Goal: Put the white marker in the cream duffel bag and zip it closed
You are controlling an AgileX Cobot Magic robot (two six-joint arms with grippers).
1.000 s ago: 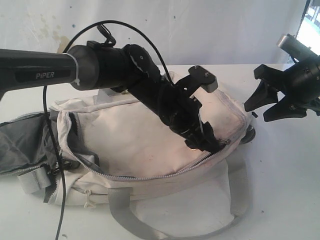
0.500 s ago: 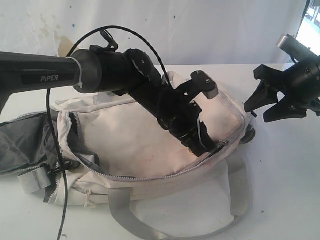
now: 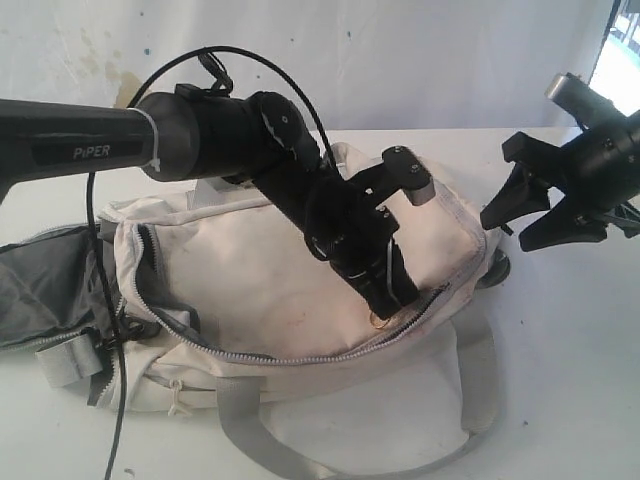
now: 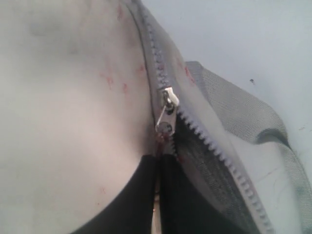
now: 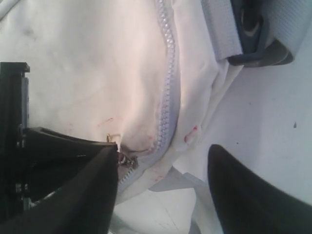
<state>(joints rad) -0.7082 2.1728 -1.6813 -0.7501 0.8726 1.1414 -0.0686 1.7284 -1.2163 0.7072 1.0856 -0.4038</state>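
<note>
The cream duffel bag (image 3: 250, 260) lies on its side on the white table, its long zip facing the front. My left gripper (image 3: 385, 308) reaches down over the bag and is shut on the metal zip pull (image 4: 165, 114). In the left wrist view the black fingertips (image 4: 141, 195) pinch together just below the slider. The teeth are joined beyond the slider, and dark lining shows in the gap beside the fingers. My right gripper (image 3: 535, 215) hangs open in the air off the bag's right end, holding nothing. The white marker is out of view.
Grey webbing handles (image 3: 250, 440) loop onto the table in front of the bag. A grey side pocket (image 3: 40, 290) lies spread at the left. A black cable (image 3: 120, 350) hangs from the left arm across the bag's left end. A white wall stands behind.
My left gripper has barely moved and has closed on the zip pull. The right gripper has shifted slightly left and stays open.
</note>
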